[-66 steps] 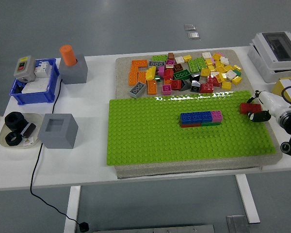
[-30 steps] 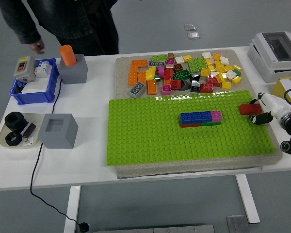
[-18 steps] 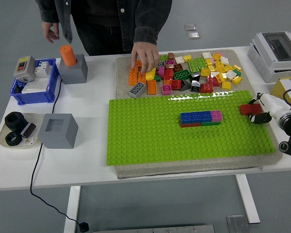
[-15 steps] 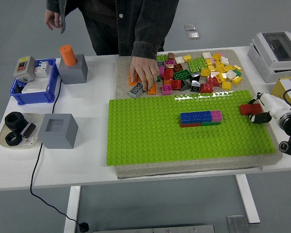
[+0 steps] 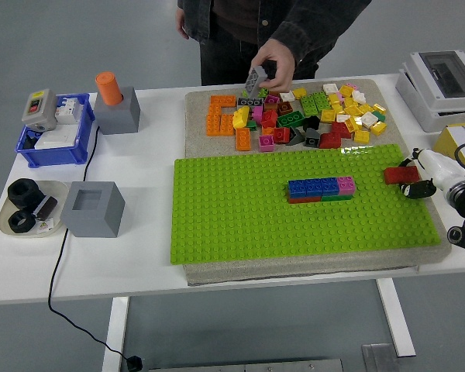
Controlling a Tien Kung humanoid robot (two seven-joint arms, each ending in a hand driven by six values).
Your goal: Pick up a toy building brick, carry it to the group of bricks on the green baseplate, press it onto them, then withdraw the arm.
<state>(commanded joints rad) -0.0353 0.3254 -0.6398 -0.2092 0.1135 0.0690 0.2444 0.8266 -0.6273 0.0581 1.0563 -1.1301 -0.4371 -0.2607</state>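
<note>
The right robot hand (image 5: 415, 177) comes in from the right edge of the counter (image 5: 139, 256). It sits at the right end of the green baseplate (image 5: 240, 217). Its white and black fingers (image 5: 418, 187) look curled round a red brick (image 5: 401, 174), w/ one finger on the far side and one on the near side. So it seems to have hold of the brick, but the view is small, so the grip is hard to check. The left robot hand is not in the pic.

The group of bricks (image 5: 321, 189) is near the middle of the baseplate. It is a short row: blue on top, pink at its right end, red and green under. The row runs left to right. So does the red brick, so I think no big turn is needed.

The main thing: the group lies to the left of the robot hand, a bit nearer the front edge, w/ bare green studs between. The right arm is the near one. The next move, I think, is lift, go left, then push down.

A person stands at the far side. Their hand (image 5: 273, 68) holds up a gray brick (image 5: 256, 80) above the loose brick pile (image 5: 302, 116) behind the baseplate. That is well apart from the robot hand.
</note>
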